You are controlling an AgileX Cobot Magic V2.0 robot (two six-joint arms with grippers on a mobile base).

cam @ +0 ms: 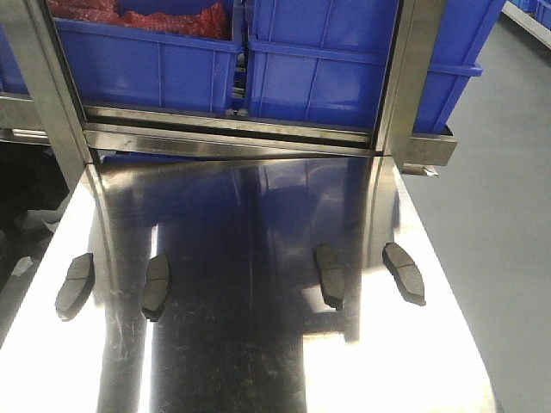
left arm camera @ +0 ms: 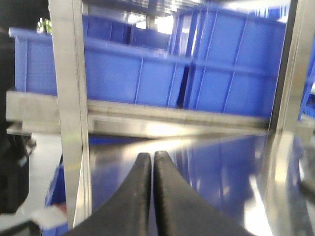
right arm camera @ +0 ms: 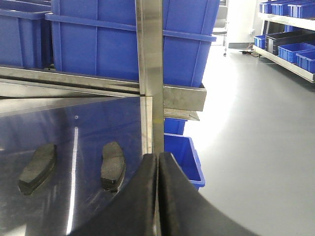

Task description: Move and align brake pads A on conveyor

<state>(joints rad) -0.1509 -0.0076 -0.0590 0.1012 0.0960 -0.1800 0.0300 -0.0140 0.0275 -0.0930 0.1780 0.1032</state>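
The left gripper [left arm camera: 152,157] is pressed together, its two black, smooth, tapered fingers meeting along a thin seam with nothing between them. The right gripper [right arm camera: 158,158] is the same: matte black curved fingers closed on each other, empty.

Four pads lie flat on the table [cam: 258,353], a polished steel sheet with fine scratches and mirror-like reflections. Two are on the left, one pad [cam: 75,286] near the edge and one [cam: 157,286] just inboard. Two are on the right, one [cam: 330,275] inboard and one [cam: 404,273] near the right edge. The two pairs are well apart. Each pad is a curved oblong with a dull, grainy grey-brown face, a faint cross groove and a darker backing.

Brushed steel posts [cam: 409,77] rise at the table's far end. Behind them, ribbed blue plastic bins [cam: 318,77] sit on a steel shelf [cam: 224,129]. The floor [cam: 508,215] is smooth grey.
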